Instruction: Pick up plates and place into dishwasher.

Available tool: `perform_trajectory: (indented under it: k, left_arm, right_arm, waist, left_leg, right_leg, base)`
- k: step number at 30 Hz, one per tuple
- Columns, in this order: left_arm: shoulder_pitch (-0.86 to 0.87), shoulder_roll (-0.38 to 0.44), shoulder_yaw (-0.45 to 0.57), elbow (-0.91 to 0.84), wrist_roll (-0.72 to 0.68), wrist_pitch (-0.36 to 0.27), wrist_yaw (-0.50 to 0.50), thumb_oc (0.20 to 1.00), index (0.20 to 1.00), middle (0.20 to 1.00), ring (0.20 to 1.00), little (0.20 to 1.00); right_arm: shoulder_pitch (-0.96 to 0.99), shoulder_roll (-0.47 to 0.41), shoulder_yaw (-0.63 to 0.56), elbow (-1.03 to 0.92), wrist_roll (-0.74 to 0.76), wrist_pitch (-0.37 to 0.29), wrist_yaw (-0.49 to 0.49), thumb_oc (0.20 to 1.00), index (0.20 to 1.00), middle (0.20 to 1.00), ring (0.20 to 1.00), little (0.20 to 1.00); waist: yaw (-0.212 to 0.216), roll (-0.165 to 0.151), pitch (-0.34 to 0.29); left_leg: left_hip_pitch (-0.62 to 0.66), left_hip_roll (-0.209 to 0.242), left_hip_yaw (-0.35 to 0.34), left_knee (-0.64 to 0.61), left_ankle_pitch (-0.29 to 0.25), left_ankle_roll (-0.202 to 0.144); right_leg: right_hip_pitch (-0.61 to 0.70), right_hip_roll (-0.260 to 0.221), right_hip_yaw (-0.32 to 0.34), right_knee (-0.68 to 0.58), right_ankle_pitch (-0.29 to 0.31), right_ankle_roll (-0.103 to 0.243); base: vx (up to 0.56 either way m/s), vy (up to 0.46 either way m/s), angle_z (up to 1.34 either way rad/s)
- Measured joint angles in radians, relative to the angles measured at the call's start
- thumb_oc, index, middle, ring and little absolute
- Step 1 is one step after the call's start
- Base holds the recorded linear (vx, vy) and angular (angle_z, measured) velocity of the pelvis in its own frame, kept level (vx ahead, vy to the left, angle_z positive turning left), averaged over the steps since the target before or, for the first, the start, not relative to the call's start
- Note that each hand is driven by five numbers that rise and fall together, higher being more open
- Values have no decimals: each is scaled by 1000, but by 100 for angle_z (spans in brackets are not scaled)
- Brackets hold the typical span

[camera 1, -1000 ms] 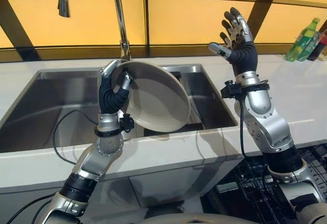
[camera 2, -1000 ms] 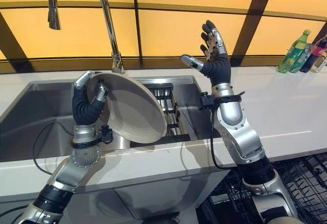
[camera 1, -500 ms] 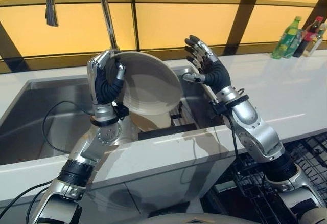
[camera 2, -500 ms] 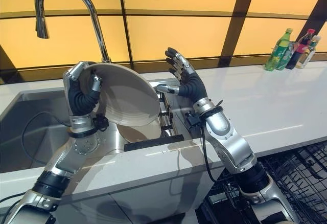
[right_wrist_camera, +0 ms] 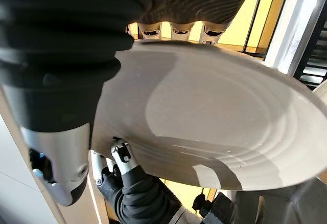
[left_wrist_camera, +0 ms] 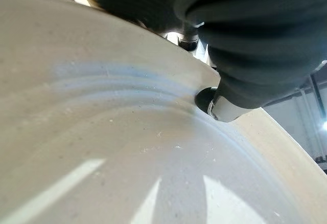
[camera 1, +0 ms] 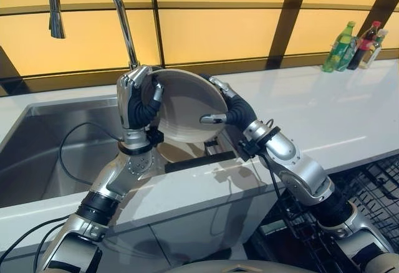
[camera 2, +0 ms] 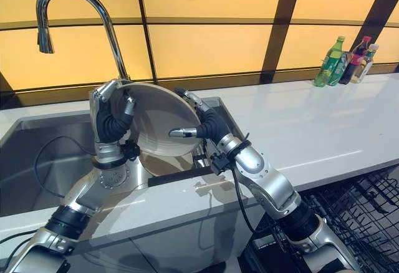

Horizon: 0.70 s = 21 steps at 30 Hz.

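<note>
A round beige plate (camera 1: 184, 108) stands on edge above the sink, its hollow face toward me. My left hand (camera 1: 137, 98) is shut on its left rim, fingers over the top edge and thumb on the face. My right hand (camera 1: 234, 108) is open around the right rim, thumb (camera 2: 177, 133) across the face and fingers behind. The left wrist view shows the plate (left_wrist_camera: 127, 147) from very close. In the right wrist view the plate (right_wrist_camera: 214, 111) lies between my right hand's thumb and fingers, with the left hand (right_wrist_camera: 133, 183) at its far edge.
The steel sink (camera 1: 43, 142) lies below, with a tall faucet (camera 1: 118, 11) behind the plate and a dark rack (camera 1: 199, 161) along its front right. Another pale dish (camera 1: 171, 151) lies under the held plate. Bottles (camera 1: 340, 45) stand far right. The dishwasher rack (camera 1: 374, 186) is at lower right.
My right hand has come down, still open, to the plate's right rim. The left hand has kept the plate raised over the sink. The camera has shifted.
</note>
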State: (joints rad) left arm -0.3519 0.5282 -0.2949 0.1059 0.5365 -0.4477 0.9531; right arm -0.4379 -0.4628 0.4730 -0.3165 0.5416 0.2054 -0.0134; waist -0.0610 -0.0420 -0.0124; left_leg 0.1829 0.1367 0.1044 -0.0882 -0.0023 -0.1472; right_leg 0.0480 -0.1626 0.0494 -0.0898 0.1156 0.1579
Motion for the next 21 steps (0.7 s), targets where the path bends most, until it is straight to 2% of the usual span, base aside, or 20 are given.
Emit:
perform_trajectory:
  k: [3, 7, 8, 9, 10, 15, 21]
  left_arm:
    - [0, 0, 0, 0, 0, -2, 11, 200, 200, 200, 200, 200]
    - [0, 0, -5, 1, 0, -3, 11, 200, 200, 200, 200, 200]
    - [0, 0, -6, 2, 0, -3, 11, 200, 200, 200, 200, 200]
    - [0, 0, -7, 2, 0, -2, 11, 200, 200, 200, 200, 200]
    - [0, 0, -7, 2, 0, -1, 10, 200, 200, 200, 200, 200]
    - [0, 1, -9, 4, -2, 6, 9, 200, 200, 200, 200, 200]
    - [0, -10, -9, 8, -8, 28, 5, 200, 200, 200, 200, 200]
  right_arm:
    - [0, 8, 24, 3, 0, 41, 10, 1000, 1000, 1000, 1000, 1000]
    - [-1, 24, 38, 32, 0, 64, 13, 1000, 1000, 1000, 1000, 1000]
    - [-1, 28, 38, 42, 0, 66, 18, 727, 727, 727, 727, 727]
    - [-1, 33, 40, 50, 0, 68, 22, 369, 369, 369, 369, 369]
    - [-1, 34, 41, 53, 0, 70, 22, 200, 200, 200, 200, 200]
    - [-16, 51, 49, 89, 2, 71, 16, 200, 200, 200, 200, 200]
    - [-32, 70, 50, 111, 0, 70, -43, 200, 200, 200, 200, 200]
  waist:
    - [1, 0, 0]
    - [8, -2, -1]
    - [8, -3, -2]
    - [14, -4, -3]
    - [15, -5, -4]
    - [24, -15, -10]
    - [26, -18, -12]
  left_leg:
    - [0, 0, 0, 0, 0, 0]
    - [0, 0, 0, 0, 0, 0]
    - [0, 0, 0, 0, 0, 0]
    - [0, 0, 0, 0, 0, 0]
    - [0, 0, 0, 0, 0, 0]
    - [0, 0, -1, 0, 0, 0]
    - [-1, 0, -4, 0, 0, 0]
  right_leg:
    - [0, 0, 0, 0, 0, 0]
    - [0, 0, 0, 0, 0, 0]
    - [0, 0, 0, 0, 0, 0]
    - [0, 0, 0, 0, 0, 0]
    - [0, 0, 0, 0, 0, 0]
    - [1, 0, -1, 0, 0, 0]
    - [2, 0, -3, 0, 0, 0]
  base:
    - [0, 0, 0]
    - [0, 0, 0]
    - [0, 0, 0]
    - [0, 0, 0]
    - [0, 0, 0]
    - [0, 0, 0]
    - [0, 0, 0]
